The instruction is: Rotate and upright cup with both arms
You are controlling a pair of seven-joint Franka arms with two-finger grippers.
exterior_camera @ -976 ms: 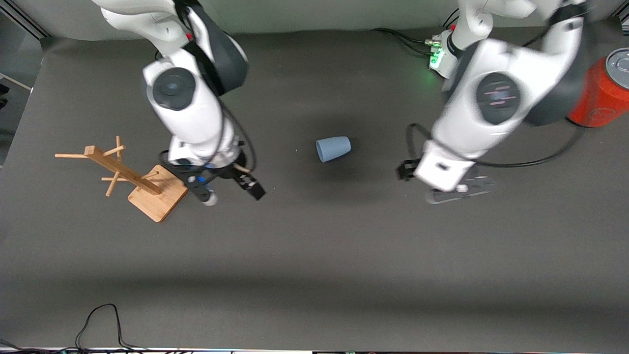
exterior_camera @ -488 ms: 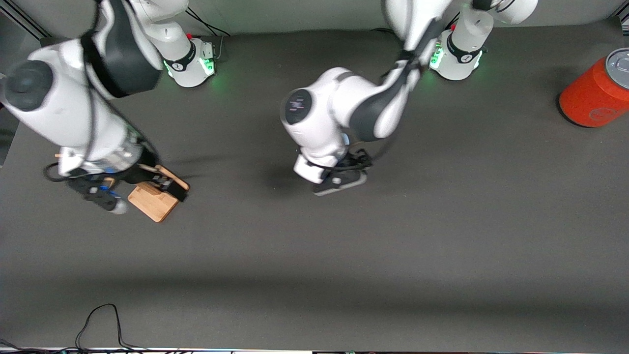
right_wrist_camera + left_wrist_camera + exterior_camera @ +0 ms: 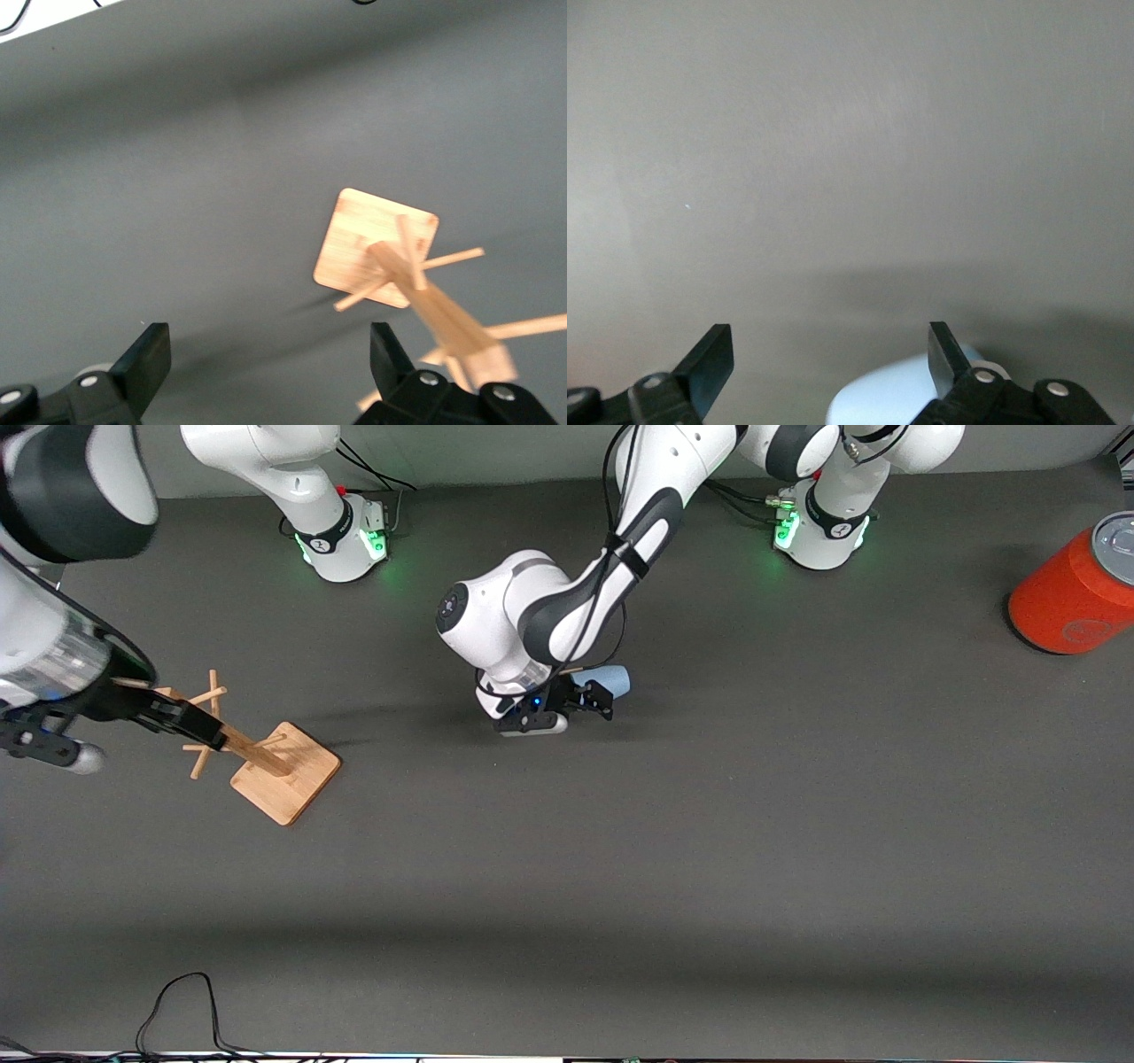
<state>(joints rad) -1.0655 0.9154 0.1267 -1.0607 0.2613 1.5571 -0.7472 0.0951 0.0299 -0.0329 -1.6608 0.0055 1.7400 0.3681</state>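
In the front view, the left arm is seen reaching from its green-lit base across to the middle of the table, where the left gripper is lowered over the cup. Only a small light-blue part of the cup is shown past the wrist; the rest is covered by the arm, so its pose cannot be made out there. The right gripper is held over the wooden mug tree at the right arm's end of the table, and much of that arm is cut off by the picture's edge. An orange can is partly cropped at the left arm's end. In the left wrist view, the left gripper's fingers are shown spread wide, with nothing clamped; the cup is seen low between them, close to one finger, and is largely cut off. In the right wrist view, the right gripper is likewise seen wide open and empty, with the mug tree below it, its upper pegs blurred and partly out of frame.
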